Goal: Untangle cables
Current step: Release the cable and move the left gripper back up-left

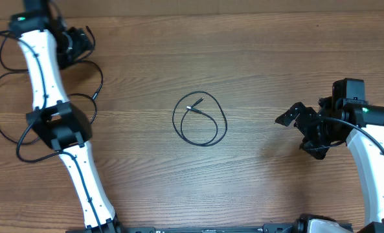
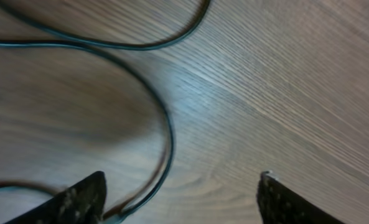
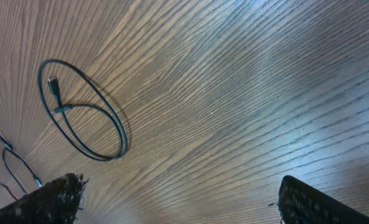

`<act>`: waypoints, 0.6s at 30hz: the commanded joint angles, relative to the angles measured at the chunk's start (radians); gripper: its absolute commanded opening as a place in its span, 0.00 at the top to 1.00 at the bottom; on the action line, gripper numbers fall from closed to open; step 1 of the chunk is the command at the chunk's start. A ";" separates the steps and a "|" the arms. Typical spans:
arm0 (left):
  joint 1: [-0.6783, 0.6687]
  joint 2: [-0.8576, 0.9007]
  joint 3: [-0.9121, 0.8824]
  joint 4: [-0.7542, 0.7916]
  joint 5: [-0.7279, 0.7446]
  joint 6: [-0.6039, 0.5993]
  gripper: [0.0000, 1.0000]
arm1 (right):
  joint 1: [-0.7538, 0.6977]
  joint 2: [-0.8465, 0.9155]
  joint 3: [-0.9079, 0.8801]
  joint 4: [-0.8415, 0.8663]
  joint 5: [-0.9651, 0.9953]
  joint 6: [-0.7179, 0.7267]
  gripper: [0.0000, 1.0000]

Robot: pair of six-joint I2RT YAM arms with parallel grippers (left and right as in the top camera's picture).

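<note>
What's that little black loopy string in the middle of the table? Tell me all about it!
It is a thin black cable lying flat on the wooden table, curled into roughly two loose loops. One small plug end with a silver tip lies inside the loop. It looks bendy and rubber-coated. Nothing but the table touches it.

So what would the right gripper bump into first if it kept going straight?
Most likely the bare wooden table: the open right gripper aims at plain wood. The looped cable lies off to the side, probably missed.
</note>
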 commanded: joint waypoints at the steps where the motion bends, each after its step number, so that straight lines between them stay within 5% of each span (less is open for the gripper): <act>1: -0.047 0.006 -0.108 0.072 -0.075 -0.028 0.21 | -0.003 -0.001 -0.008 0.001 0.009 -0.006 0.00; 18: -0.093 0.006 -0.364 0.307 -0.205 -0.119 0.34 | -0.003 -0.001 -0.008 0.012 0.009 -0.006 0.00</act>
